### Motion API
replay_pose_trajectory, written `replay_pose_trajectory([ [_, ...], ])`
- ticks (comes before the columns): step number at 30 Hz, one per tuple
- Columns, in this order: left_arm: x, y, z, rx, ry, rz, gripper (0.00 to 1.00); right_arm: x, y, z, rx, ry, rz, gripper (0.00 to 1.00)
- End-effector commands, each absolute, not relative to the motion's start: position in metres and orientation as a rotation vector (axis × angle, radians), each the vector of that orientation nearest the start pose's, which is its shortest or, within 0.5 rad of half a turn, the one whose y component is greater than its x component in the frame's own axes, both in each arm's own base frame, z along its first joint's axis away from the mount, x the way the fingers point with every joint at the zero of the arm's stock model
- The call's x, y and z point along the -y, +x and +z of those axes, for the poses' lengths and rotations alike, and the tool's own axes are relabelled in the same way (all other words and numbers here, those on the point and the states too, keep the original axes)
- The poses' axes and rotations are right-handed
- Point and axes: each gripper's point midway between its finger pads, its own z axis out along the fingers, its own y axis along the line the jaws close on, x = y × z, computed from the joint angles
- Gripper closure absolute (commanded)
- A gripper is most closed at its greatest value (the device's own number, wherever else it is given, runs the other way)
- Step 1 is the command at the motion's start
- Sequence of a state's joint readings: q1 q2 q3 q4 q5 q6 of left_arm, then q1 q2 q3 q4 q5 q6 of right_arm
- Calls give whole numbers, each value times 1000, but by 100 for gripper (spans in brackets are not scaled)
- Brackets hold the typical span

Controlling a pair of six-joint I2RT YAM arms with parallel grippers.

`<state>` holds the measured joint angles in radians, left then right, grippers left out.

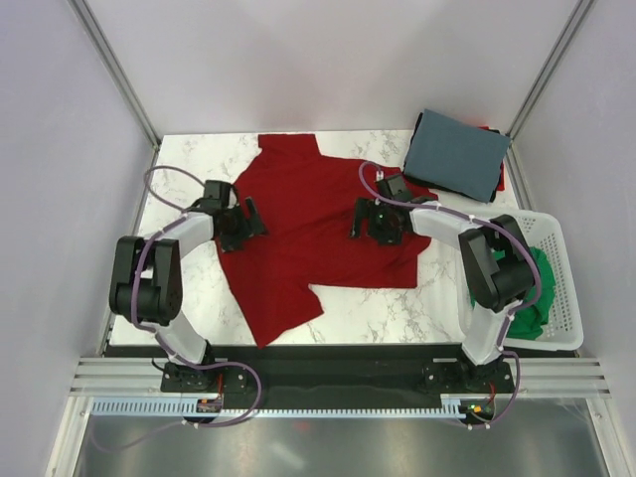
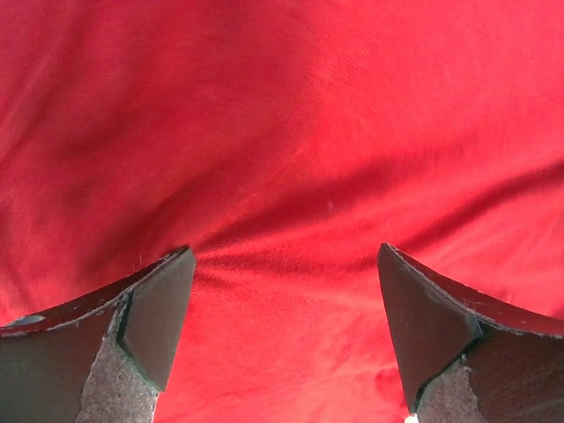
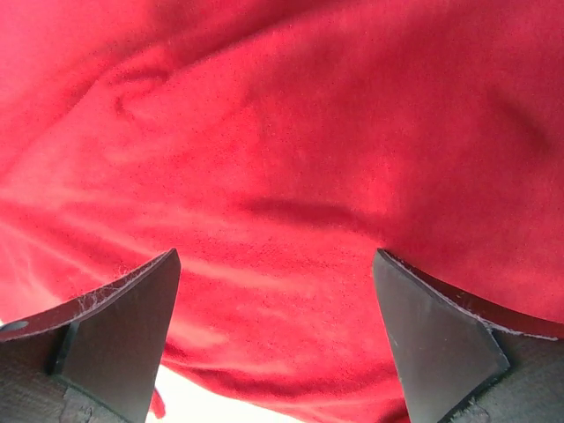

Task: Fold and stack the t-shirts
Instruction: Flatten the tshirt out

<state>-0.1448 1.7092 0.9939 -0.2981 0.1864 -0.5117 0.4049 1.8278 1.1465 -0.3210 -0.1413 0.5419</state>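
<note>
Fingers [image 2: 154, 308] of the left gripper [image 2: 286, 254] stand spread wide with nothing clamped between them; the dark pads point down at a bright red cloth t-shirt [image 2: 291, 115], which fills the whole left wrist view and shows shallow creases running across between the two tips. Whether the tips touch the cloth cannot be told. Fingers [image 3: 432, 322] of the right gripper [image 3: 278, 256] are likewise fully parted and hold nothing, poised over the same red cloth, with a pale strip of table showing at the bottom edge of the right wrist view. From the top camera, the left gripper [image 1: 243, 221] sits at the left border of the bright red cloth t-shirt [image 1: 308, 214] and the right gripper [image 1: 373, 221] over its right part. The shirt lies unfolded and somewhat skewed across the middle of the white marble-patterned table top [image 1: 189, 164], reaching from the far edge to near the front edge. A slate-blue folded cloth t-shirt [image 1: 457, 154] rests at the far right corner, apart from both grippers, with a darker edge visible beneath it. A green cloth t-shirt [image 1: 534, 298] lies bunched in the white slatted plastic basket [image 1: 561, 260] at the right side of the table
</note>
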Motion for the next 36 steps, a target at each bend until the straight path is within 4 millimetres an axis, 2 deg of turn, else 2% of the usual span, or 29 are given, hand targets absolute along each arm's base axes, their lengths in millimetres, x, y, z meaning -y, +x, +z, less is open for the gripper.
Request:
replay_pose_trajectory([
  [1, 42, 350, 38, -2571, -661, -293, 7, -258, 354, 36, -2687, 43, 715, 2],
  [2, 38, 348, 42, -2562, -679, -309, 7, -268, 352, 37, -2692, 20, 752, 2],
  [3, 14, 347, 46, -2528, -765, -292, 7, -278, 348, 40, -2690, -14, 767, 2],
  [4, 9, 345, 56, -2503, -769, -302, 7, -284, 351, 47, -2672, -40, 776, 2],
  [7, 11, 343, 75, -2495, -714, -341, 7, -283, 354, 59, -2648, -68, 731, 2],
  [10, 19, 341, 104, -2455, -621, -405, 6, -273, 355, 80, -2617, -78, 653, 2],
  [11, 22, 336, 119, -2430, -589, -424, 5, -269, 350, 94, -2605, -85, 635, 2],
  [13, 29, 328, 133, -2417, -499, -451, 5, -262, 347, 108, -2581, -98, 548, 2],
  [14, 31, 319, 142, -2405, -464, -456, 5, -257, 342, 123, -2554, -108, 517, 2],
  [16, 37, 306, 145, -2409, -387, -472, 5, -237, 326, 122, -2571, -84, 363, 2],
  [17, 37, 301, 146, -2405, -374, -463, 5, -229, 317, 131, -2561, -52, 338, 2],
  [18, 37, 290, 146, -2396, -372, -453, 6, -227, 308, 131, -2558, -50, 320, 7],
  [19, 36, 286, 145, -2390, -398, -440, 7, -218, 297, 119, -2577, -37, 274, 10],
  [21, 34, 274, 144, -2366, -424, -421, 8, -215, 281, 116, -2583, -11, 279, 19],
  [22, 35, 271, 144, -2356, -431, -427, 8, -210, 270, 103, -2615, -14, 252, 24],
  [24, 37, 262, 137, -2362, -436, -436, 9, -217, 255, 92, -2639, -36, 253, 34],
  [28, 36, 260, 152, -2295, -413, -419, 9, -224, 239, 68, -2682, -88, 195, 37],
  [36, 48, 258, 150, -2314, -361, -452, 10, -224, 244, 42, -2703, -134, 24, 38],
])
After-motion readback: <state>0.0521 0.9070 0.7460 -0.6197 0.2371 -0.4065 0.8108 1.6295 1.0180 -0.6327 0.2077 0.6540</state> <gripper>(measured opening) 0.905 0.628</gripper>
